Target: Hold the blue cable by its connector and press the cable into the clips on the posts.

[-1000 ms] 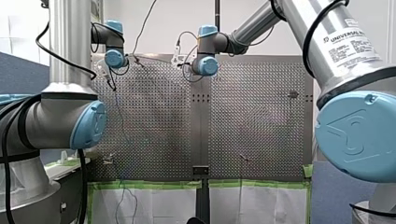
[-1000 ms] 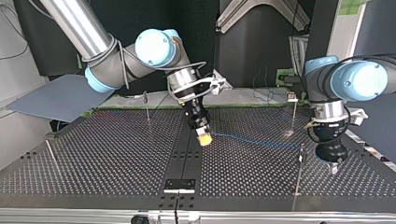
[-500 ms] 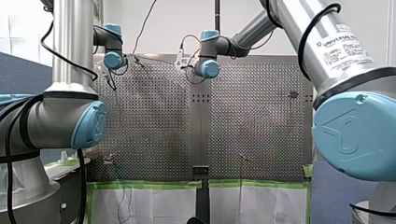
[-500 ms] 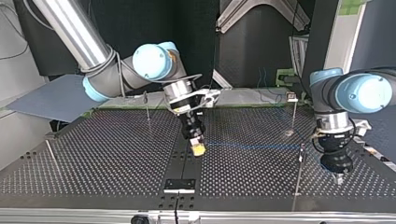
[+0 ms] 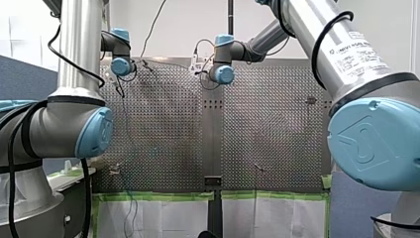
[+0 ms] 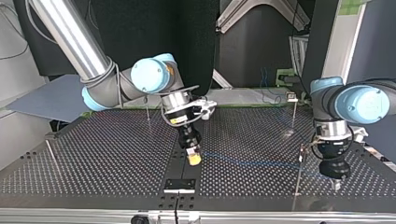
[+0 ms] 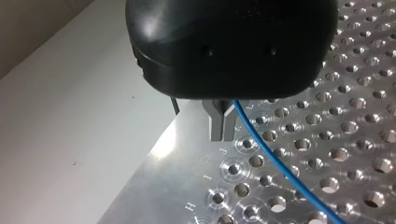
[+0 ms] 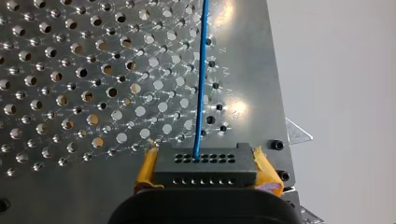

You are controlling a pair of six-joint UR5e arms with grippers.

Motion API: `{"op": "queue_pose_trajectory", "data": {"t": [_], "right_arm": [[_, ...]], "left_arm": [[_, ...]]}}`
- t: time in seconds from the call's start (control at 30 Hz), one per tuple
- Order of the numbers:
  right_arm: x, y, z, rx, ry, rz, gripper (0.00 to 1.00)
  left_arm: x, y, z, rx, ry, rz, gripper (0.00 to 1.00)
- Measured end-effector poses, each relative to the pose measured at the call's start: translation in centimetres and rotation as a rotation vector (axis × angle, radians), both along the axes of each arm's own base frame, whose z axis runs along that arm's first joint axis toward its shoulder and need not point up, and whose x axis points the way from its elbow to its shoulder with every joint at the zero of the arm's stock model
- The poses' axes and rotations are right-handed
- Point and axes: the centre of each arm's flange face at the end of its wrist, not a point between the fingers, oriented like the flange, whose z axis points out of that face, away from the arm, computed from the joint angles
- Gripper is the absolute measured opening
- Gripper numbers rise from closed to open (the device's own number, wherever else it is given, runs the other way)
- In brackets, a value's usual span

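Two grippers share the blue cable [image 6: 252, 160], which runs as a low, nearly straight line over the perforated table [image 6: 93, 163] between them. My right gripper [image 8: 205, 169] pinches the black connector [image 8: 205, 163] between its yellow pads [image 8: 145, 171], and the cable leaves the connector's face straight ahead of it. My left gripper [image 7: 222, 133] has its metal fingers [image 7: 215, 126] pressed together, with the cable coming out right at their side. They appear to nip it, though the contact itself hides under the black body.

Over the last second both grippers have travelled toward the near edge in the top view: the right one along the dark centre strip [image 6: 177, 170], the left one down the table's right side. The cable has gone with them. It now crosses the near right post [image 6: 298, 177] partway down its length in that view, where a second ago it met the post close to its tip. The far left post [image 6: 147, 109] and the far right post [image 6: 293, 116] stand well apart from the line.

My reading is that this sweep brings the span up against the near right post so its clip can take the cable. The clip is too small to make out, so I cannot tell whether the cable touches it or is seated. No pressing looks done yet. The next move calls for steady tension between the two holds and a gentle push at the post, since a hard tug could drag the connector out of the pads.
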Motion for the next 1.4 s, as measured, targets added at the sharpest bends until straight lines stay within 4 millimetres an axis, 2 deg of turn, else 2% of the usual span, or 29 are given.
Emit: {"op": "queue_pose_trajectory", "data": {"t": [0.37,0.4,0.43,0.5,0.53,0.6,0.73,0.8,0.83,0.9,0.93,0.97,1.0,1.23,1.4], "right_arm": [[0.3,0.2,0.2,0.006,0.015,0.004,0.0],[0.3,0.2,0.2,0.007,0.016,0.004,0.0],[0.3,0.2,0.2,0.007,0.016,0.004,0.0],[0.3,0.2,0.2,0.007,0.017,0.004,0.0],[0.3,0.2,0.2,0.008,0.017,0.005,0.0],[0.3,0.2,0.2,0.008,0.017,0.005,0.0],[0.3,0.3,0.1,0.01,0.019,0.006,0.0],[0.3,0.3,0.1,0.011,0.02,0.006,0.0],[0.3,0.3,0.1,0.012,0.021,0.006,0.0],[0.3,0.3,0.1,0.013,0.022,0.006,0.0],[0.3,0.3,0.1,0.013,0.022,0.006,0.0],[0.3,0.3,0.1,0.014,0.023,0.006,0.0],[0.3,0.3,0.1,0.014,0.023,0.006,0.0],[0.2,0.3,0.0,0.015,0.032,0.004,0.0],[0.2,0.3,0.0,0.014,0.033,0.004,0.0]], "left_arm": [[0.0,0.2,-0.1,-0.009,0.005,-0.004,0.01],[0.0,0.2,-0.1,-0.009,0.006,-0.004,0.05],[0.0,0.2,-0.1,-0.01,0.006,-0.004,0.05],[0.0,0.2,-0.1,-0.01,0.008,-0.005,0.18],[0.0,0.2,-0.2,-0.01,0.009,-0.005,0.18],[-0.1,0.1,-0.2,-0.011,0.011,-0.005,0.3],[-0.1,0.1,-0.3,-0.009,0.02,-0.01,0.32],[-0.2,0.1,-0.5,-0.005,0.034,-0.009,0.41],[-0.3,0.1,-0.6,-0.003,0.042,-0.008,0.41],[-0.4,0.1,-0.7,0.002,0.06,-0.006,0.67],[-0.4,0.1,-0.8,0.004,0.067,-0.005,0.67],[-0.5,0.1,-0.9,0.006,0.078,-0.006,0.86],[-0.6,0.1,-1.1,0.009,0.087,-0.006,1.0],[-1.3,0.2,-1.6,0.039,0.152,0.021,1.0],[-2.2,0.0,-0.9,0.051,0.177,0.033,1.0]]}}
